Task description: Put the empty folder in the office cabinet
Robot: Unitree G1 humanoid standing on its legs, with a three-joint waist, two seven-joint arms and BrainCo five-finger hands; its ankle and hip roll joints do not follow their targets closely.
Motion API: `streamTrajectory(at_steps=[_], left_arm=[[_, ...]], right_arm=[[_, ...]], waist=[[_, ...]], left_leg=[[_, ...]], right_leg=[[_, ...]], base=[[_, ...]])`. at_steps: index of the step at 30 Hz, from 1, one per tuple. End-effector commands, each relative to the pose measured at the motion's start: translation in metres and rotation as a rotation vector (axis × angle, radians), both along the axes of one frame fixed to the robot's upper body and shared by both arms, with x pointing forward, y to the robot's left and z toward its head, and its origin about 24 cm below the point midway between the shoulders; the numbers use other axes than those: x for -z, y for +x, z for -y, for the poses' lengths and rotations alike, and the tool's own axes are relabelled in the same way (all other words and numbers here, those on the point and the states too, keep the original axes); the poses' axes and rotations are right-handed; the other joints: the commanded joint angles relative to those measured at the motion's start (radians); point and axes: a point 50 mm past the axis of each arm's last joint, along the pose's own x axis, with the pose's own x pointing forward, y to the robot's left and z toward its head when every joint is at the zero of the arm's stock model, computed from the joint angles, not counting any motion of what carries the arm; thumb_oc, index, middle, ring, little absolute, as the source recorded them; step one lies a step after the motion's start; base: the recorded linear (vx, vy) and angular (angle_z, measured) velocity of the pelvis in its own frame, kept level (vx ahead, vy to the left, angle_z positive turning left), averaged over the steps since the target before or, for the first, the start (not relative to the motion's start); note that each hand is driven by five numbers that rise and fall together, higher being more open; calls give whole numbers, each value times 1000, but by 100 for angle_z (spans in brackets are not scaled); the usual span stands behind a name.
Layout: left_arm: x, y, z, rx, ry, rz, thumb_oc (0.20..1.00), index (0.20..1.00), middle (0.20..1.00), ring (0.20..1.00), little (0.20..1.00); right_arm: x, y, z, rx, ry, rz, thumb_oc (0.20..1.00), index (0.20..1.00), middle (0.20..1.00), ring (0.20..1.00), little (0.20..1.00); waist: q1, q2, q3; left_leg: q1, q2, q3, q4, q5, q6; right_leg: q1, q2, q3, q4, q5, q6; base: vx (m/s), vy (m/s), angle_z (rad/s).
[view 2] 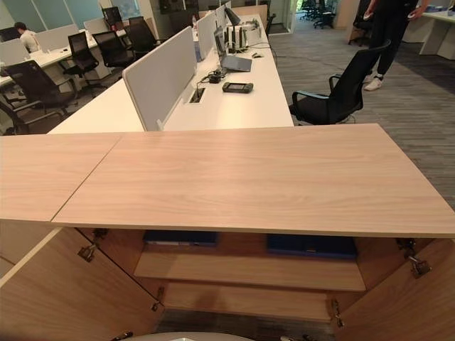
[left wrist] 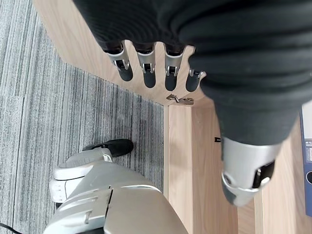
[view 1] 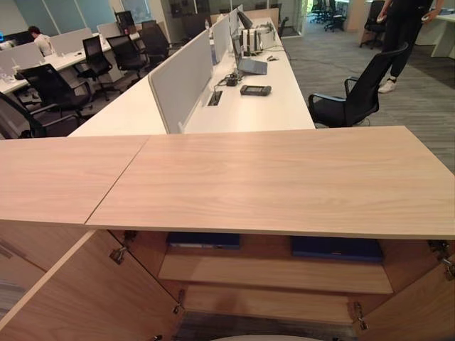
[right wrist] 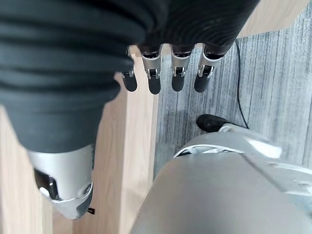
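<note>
Light wood grain everywhere: I'm looking down on the office cabinet (view 1: 284, 177), its flat top running wide across in front of me with a seam where it meets the neighbouring top on my left. Both cabinet doors hang open, the left door (view 1: 78, 298) swung out toward me and the right door (view 1: 419, 305) doing the same on the other side, so the opening under the front edge of the top is clear to reach into. Inside there's a shelf (view 1: 274, 273) with bare board along its front.

Two dark blue folders lie flat up at the back, just under the cabinet top: a blue folder on the left (view 1: 204, 240) and another on the right (view 1: 336, 248). Both look thin and closed, plain covers; the left one shows a pale strip along its edge. In my left wrist view a blue folder edge (left wrist: 306, 161) sits on wood just past my thumb.

My left hand (left wrist: 146, 68) hangs by the cabinet's left door, fingers straight, slightly apart, holding nothing. My right hand (right wrist: 165, 73) hangs beside the right door over the grey striped carpet (right wrist: 273, 97), fingers also straight and loose, nothing in them.

Beyond the cabinet there's a long white desk (view 1: 263, 106) with a grey divider panel (view 1: 181, 82), and a black office chair (view 1: 355, 96) off to its right.
</note>
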Motion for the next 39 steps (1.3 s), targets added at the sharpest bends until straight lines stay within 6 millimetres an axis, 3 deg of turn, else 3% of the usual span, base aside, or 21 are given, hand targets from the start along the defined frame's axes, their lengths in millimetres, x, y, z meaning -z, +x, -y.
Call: streamTrajectory(at_steps=[1, 6, 7, 8, 9, 11, 13, 14, 16, 19, 20, 21, 24, 27, 29, 32, 39], left_arm=[[-5, 18, -10, -15, 36, 60, 1000, 1000, 1000, 1000, 1000], [-11, 37, -14, -26, 42, 141, 1000, 1000, 1000, 1000, 1000], [-18, 59, -11, -20, 27, 232, 1000, 1000, 1000, 1000, 1000], [-18, 59, -11, -20, 27, 232, 1000, 1000, 1000, 1000, 1000], [-23, 74, -7, -14, 7, 286, 1000, 1000, 1000, 1000, 1000], [-23, 79, -2, -19, 0, 295, 1000, 1000, 1000, 1000, 1000], [-20, 84, 8, -32, -15, 293, 1000, 1000, 1000, 1000, 1000], [-19, 84, 12, -24, -22, 285, 1000, 1000, 1000, 1000, 1000], [-15, 79, 17, -35, -30, 263, 1000, 1000, 1000, 1000, 1000], [-10, 67, 20, -24, -37, 211, 1000, 1000, 1000, 1000, 1000], [-9, 63, 19, -23, -37, 195, 1000, 1000, 1000, 1000, 1000], [-8, 60, 18, -20, -36, 185, 1000, 1000, 1000, 1000, 1000], [-6, 50, 15, -23, -28, 153, 1000, 1000, 1000, 1000, 1000], [-6, 48, 14, -16, -22, 142, 1000, 1000, 1000, 1000, 1000], [-5, 46, 15, -11, -24, 135, 1000, 1000, 1000, 1000, 1000], [-3, 39, 16, 29, -13, 102, 1000, 1000, 1000, 1000, 1000], [-4, 44, 15, 58, -1, 112, 1000, 1000, 1000, 1000, 1000]], right_arm=[[-2, 40, -19, -11, 51, 116, 1000, 1000, 1000, 1000, 1000], [-7, 60, -29, -10, 83, 197, 1000, 1000, 1000, 1000, 1000], [-10, 71, -32, -2, 92, 245, 1000, 1000, 1000, 1000, 1000], [-10, 72, -32, -2, 92, 245, 1000, 1000, 1000, 1000, 1000], [-13, 78, -32, -5, 90, 271, 1000, 1000, 1000, 1000, 1000], [-15, 83, -34, -44, 85, 281, 1000, 1000, 1000, 1000, 1000], [-21, 92, -28, -102, 55, 315, 1000, 1000, 1000, 1000, 1000], [-22, 94, -26, -104, 45, 322, 1000, 1000, 1000, 1000, 1000], [-25, 97, -14, -107, 7, 321, 1000, 1000, 1000, 1000, 1000], [-24, 90, -4, -105, -36, 279, 1000, 1000, 1000, 1000, 1000], [-22, 85, -1, -86, -41, 260, 1000, 1000, 1000, 1000, 1000], [-21, 80, 2, -63, -43, 246, 1000, 1000, 1000, 1000, 1000], [-17, 66, 6, -15, -42, 208, 1000, 1000, 1000, 1000, 1000], [-14, 58, 4, -3, -35, 180, 1000, 1000, 1000, 1000, 1000], [-13, 56, 2, -6, -31, 172, 1000, 1000, 1000, 1000, 1000], [-10, 55, -6, -53, -19, 162, 1000, 1000, 1000, 1000, 1000], [-10, 59, -9, -14, -12, 176, 1000, 1000, 1000, 1000, 1000]], waist=[[17, -52, 59], [29, -41, 104], [14, -40, 128], [14, -40, 125], [35, -39, 127], [58, -35, 125], [90, -9, 140], [93, -2, 145], [101, 13, 162], [62, 3, 156], [52, 1, 148], [46, -1, 144], [32, -2, 135], [11, 3, 115], [3, 9, 106], [23, 7, 74], [52, -17, 67]], left_leg=[[29, -17, -18, 17, -66, -2], [-3, -11, -78, 47, -59, 11], [-64, -29, -150, 68, -37, 17], [-68, -28, -150, 68, -35, 17], [-119, -47, -191, 80, -20, 12], [-133, -45, -220, 65, 2, -6], [-193, -29, -280, 61, 67, -68], [-210, -27, -279, 65, 80, -79], [-243, -8, -221, 80, 105, -94], [-207, 95, 95, 127, 84, -61], [-186, 125, 170, 164, 62, -57], [-163, 135, 198, 193, 41, -56], [-103, 153, 210, 262, 5, -65], [-1, 186, 256, 234, -28, -95], [21, 184, 259, 208, -33, -99], [54, 143, 215, 85, -54, -89], [45, 91, 171, 52, -71, -55]], right_leg=[[-28, -42, 17, 46, 40, 49], [-107, -36, 41, 204, 13, 59], [-143, 35, 181, 243, -29, 61], [-146, 36, 181, 240, -26, 61], [-130, 70, 250, 182, -66, 27], [-109, 70, 212, 147, -79, 5], [-47, 72, 110, 32, -82, -7], [-35, 72, 92, 8, -78, -10], [-5, 61, 43, -44, -61, -8], [-13, 28, -45, -62, -38, -11], [-22, 20, -78, -58, -32, -21], [-20, 14, -101, -58, -33, -27], [-11, -3, -183, -47, -28, -47], [-12, -13, -248, -41, -31, -43], [-13, -14, -265, -41, -24, -40], [-18, -21, -284, -40, 16, -24], [-14, -73, -316, -14, 53, 7]], base=[[-46, 39, 3], [-109, 16, 10], [-197, -26, 120], [-225, -67, 198], [-96, -86, 220], [-89, -210, 116], [-137, -298, 120], [-132, -150, 133], [-139, -14, 130], [-184, -11, 62], [-182, -49, 129], [-169, -45, 144], [-125, -33, 79], [-71, 31, 132], [-79, 59, 177], [-22, 133, 47], [-30, 135, 24]])
